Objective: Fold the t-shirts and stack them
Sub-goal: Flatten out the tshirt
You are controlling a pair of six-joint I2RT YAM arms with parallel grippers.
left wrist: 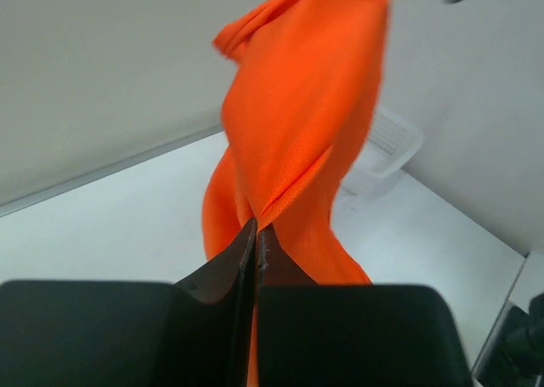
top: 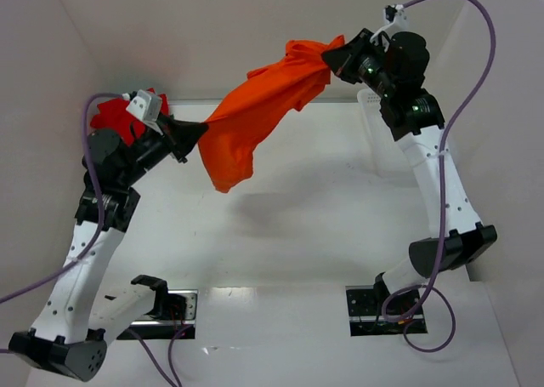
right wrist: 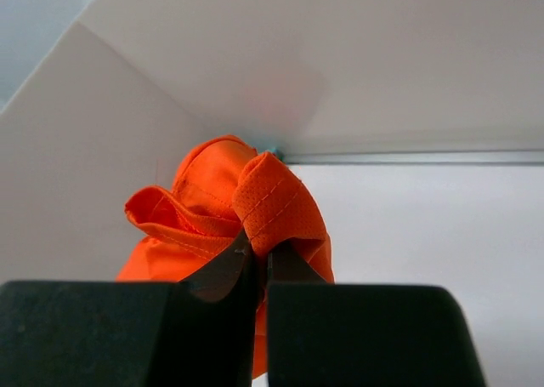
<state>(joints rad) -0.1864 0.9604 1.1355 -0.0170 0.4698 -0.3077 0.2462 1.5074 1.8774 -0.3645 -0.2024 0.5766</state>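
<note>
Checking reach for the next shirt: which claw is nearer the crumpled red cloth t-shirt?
Left. The left claw is just beside the red cloth t-shirt; the right claw is far across the table.

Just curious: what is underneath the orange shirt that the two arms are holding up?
Only white table with a faint shadow shows beneath the orange t-shirt. The strip of table straight behind the cloth is covered from view.
</note>
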